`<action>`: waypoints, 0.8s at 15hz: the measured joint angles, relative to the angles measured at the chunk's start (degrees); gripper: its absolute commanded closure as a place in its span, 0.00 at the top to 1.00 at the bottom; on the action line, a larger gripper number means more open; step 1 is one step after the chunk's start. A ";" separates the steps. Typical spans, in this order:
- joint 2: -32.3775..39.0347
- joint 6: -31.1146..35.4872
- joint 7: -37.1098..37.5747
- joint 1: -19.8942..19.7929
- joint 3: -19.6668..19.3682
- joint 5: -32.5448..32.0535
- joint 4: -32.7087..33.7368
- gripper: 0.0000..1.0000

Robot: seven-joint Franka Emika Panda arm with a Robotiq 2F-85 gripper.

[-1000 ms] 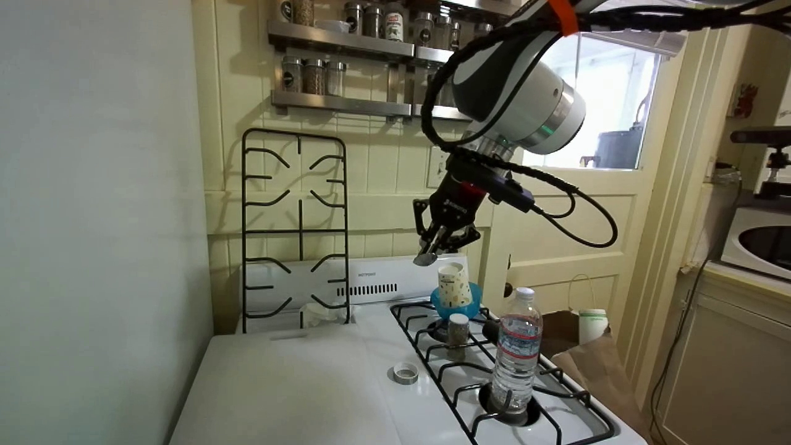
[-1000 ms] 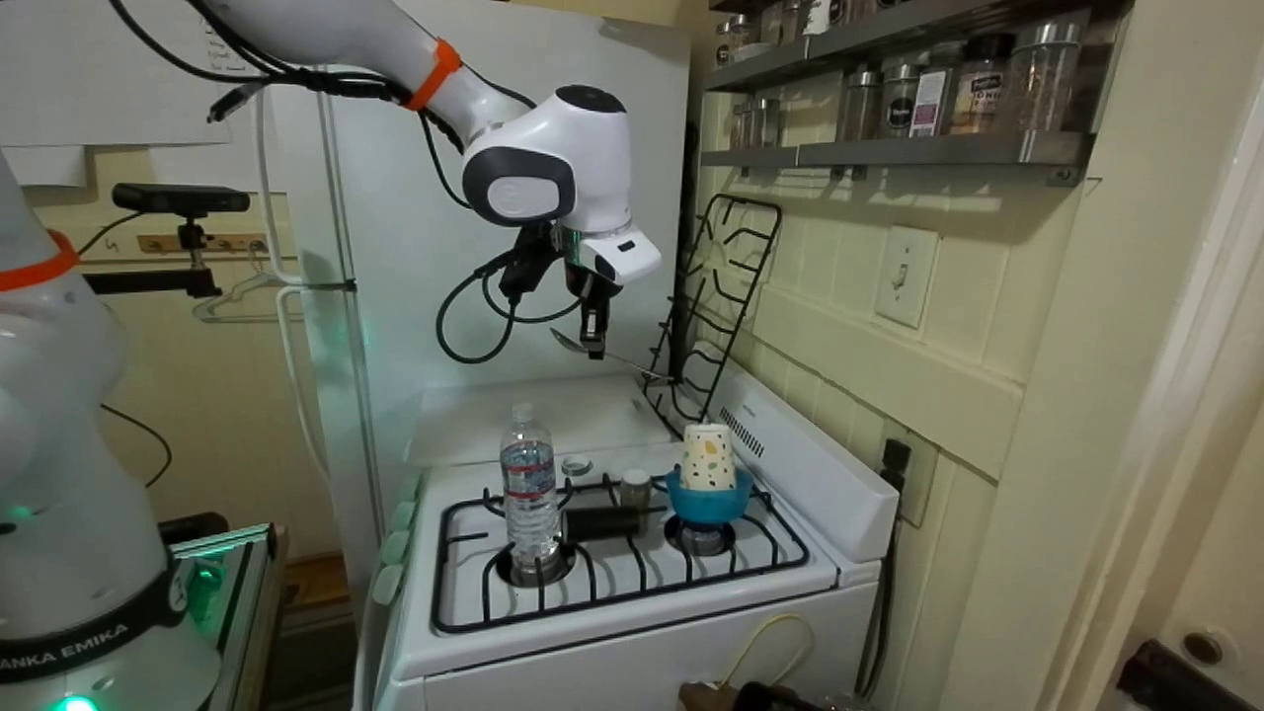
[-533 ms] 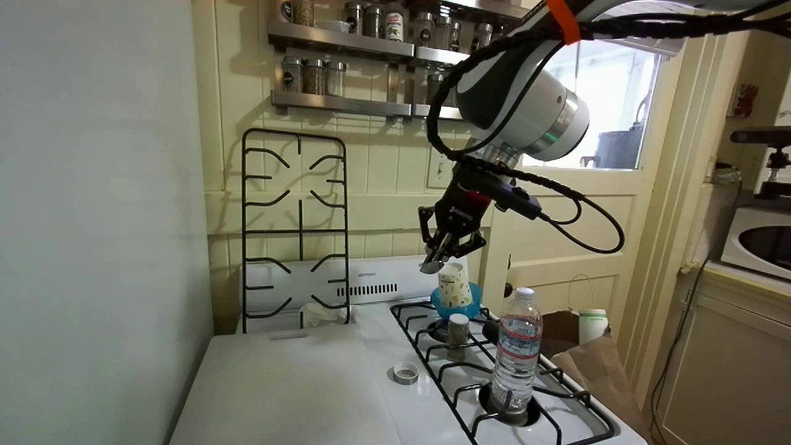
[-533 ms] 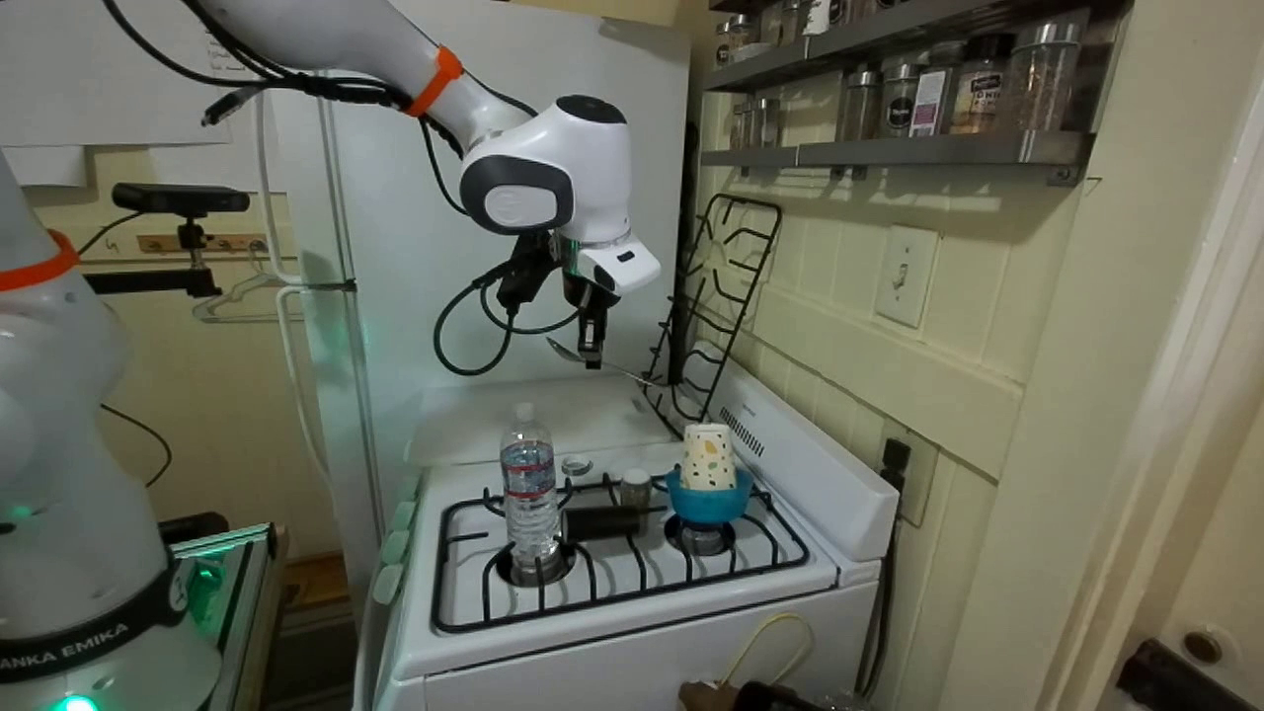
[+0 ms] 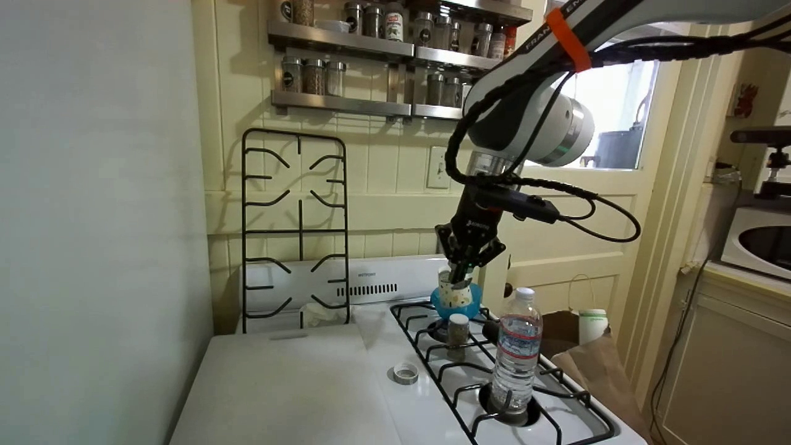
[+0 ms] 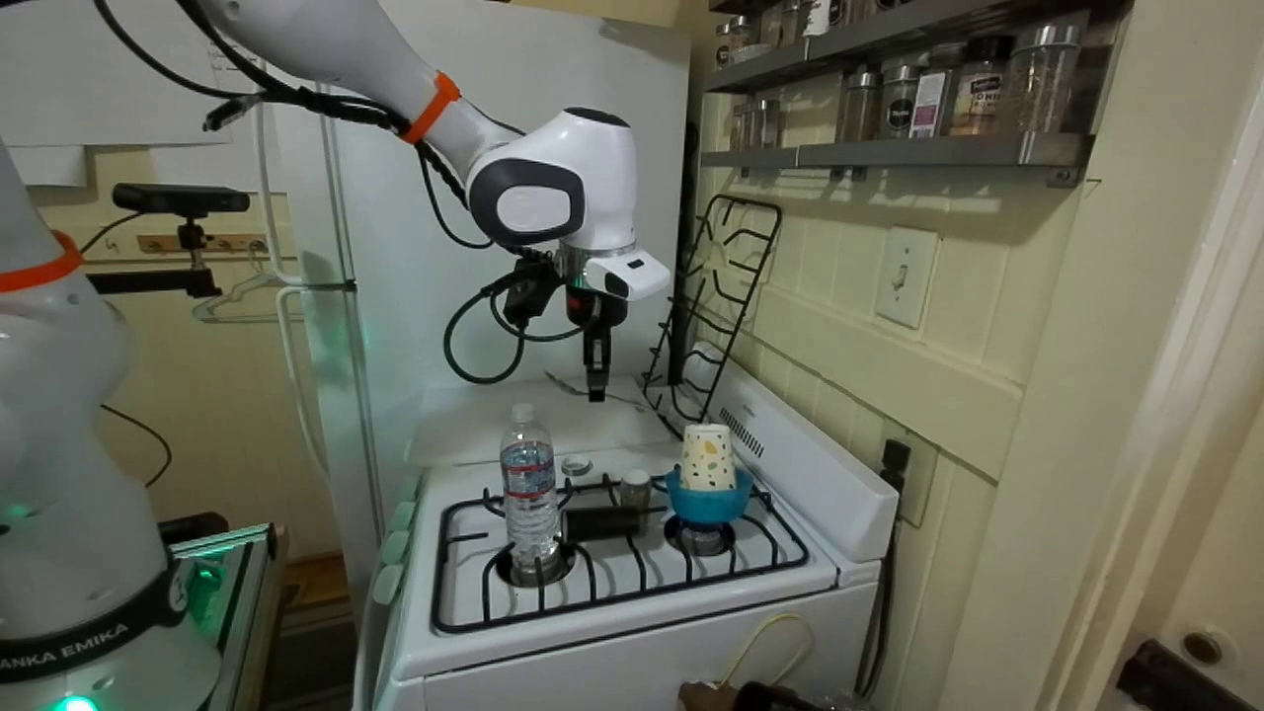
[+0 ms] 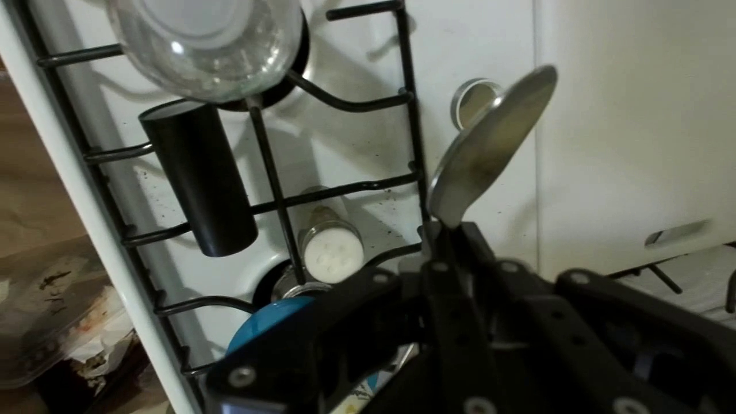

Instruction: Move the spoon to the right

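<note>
Metal spoon (image 7: 491, 145) in pincer (image 7: 452, 234); base band (image 6: 94, 634) reads "ANKA EMIKA".

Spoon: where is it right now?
Wrist view, right of centre: the spoon is clamped in the pincer above the stove, partly hiding the ring.

Glare fills the door window (image 5: 621, 99) and a green light (image 6: 75, 703) burns, each in an exterior view, while my wrist view shows me soft shadows across the stovetop (image 7: 466, 40) and a glint on the blurred bottle (image 7: 210, 57)
</note>
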 measured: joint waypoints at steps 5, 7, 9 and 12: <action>2.69 -0.22 1.30 0.16 1.49 -7.29 0.04 0.02; 4.18 -0.21 2.08 0.41 2.22 -11.30 0.08 0.02; 5.53 -0.17 2.56 0.60 2.68 -15.49 0.17 0.02; 6.86 0.45 4.30 0.71 2.89 -21.63 0.51 0.02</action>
